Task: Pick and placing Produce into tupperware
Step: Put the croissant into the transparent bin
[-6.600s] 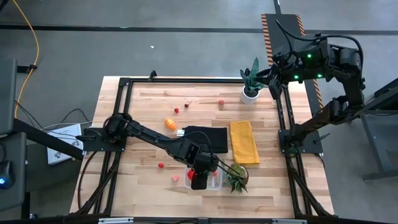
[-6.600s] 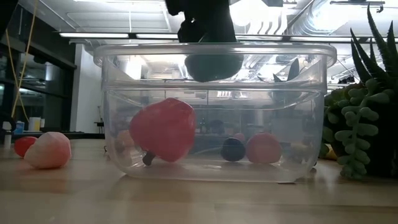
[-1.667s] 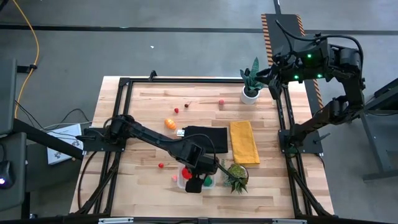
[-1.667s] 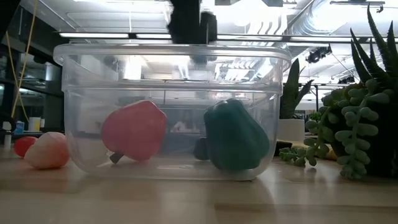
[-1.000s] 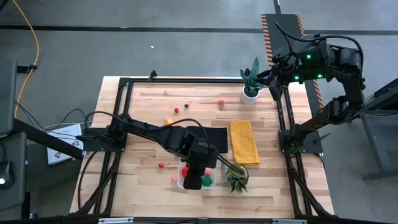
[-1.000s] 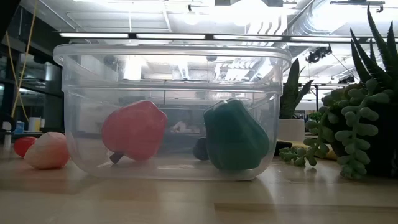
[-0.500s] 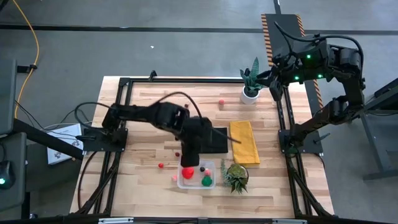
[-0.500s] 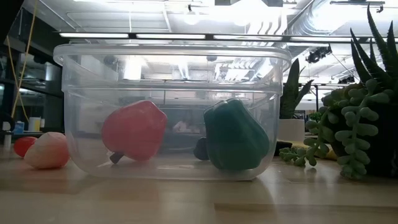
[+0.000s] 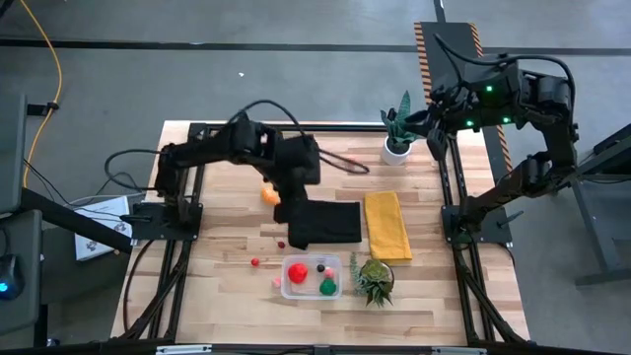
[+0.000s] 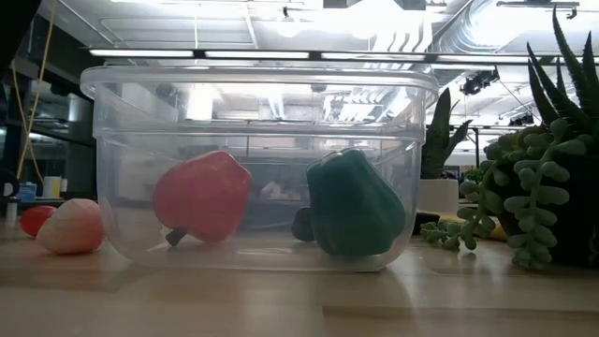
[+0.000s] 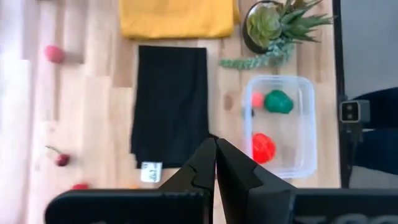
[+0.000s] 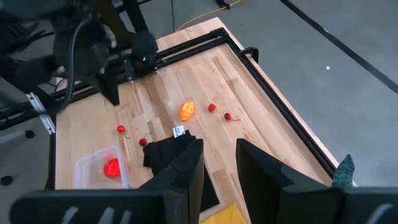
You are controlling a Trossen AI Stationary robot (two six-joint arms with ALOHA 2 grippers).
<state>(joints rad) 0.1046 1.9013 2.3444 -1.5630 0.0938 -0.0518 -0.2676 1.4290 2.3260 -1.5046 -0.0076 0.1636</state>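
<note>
The clear tupperware (image 9: 314, 275) stands near the table's front edge. In it a red pepper (image 10: 201, 197), a green pepper (image 10: 356, 201) and a dark berry (image 10: 301, 225) rest on its floor. An orange fruit (image 9: 269, 194) and red berries (image 9: 255, 262) lie loose on the wood, and a pink piece (image 10: 70, 225) sits left of the tub. My left gripper (image 11: 215, 152) hangs shut and empty high over the near left corner of the black cloth (image 9: 335, 222). My right gripper (image 12: 217, 168) waits open, raised over the table's far edge by the white-potted plant.
A yellow cloth (image 9: 386, 225) lies right of the black one. A spiky succulent (image 9: 375, 279) stands right beside the tub, and a white-potted plant (image 9: 396, 138) at the far right. More red berries (image 12: 212, 107) lie near the far left.
My left gripper has risen from above the tupperware and swung toward the table's far edge, ending over the black cloth. The tub and the produce in it have stayed where they were.
</note>
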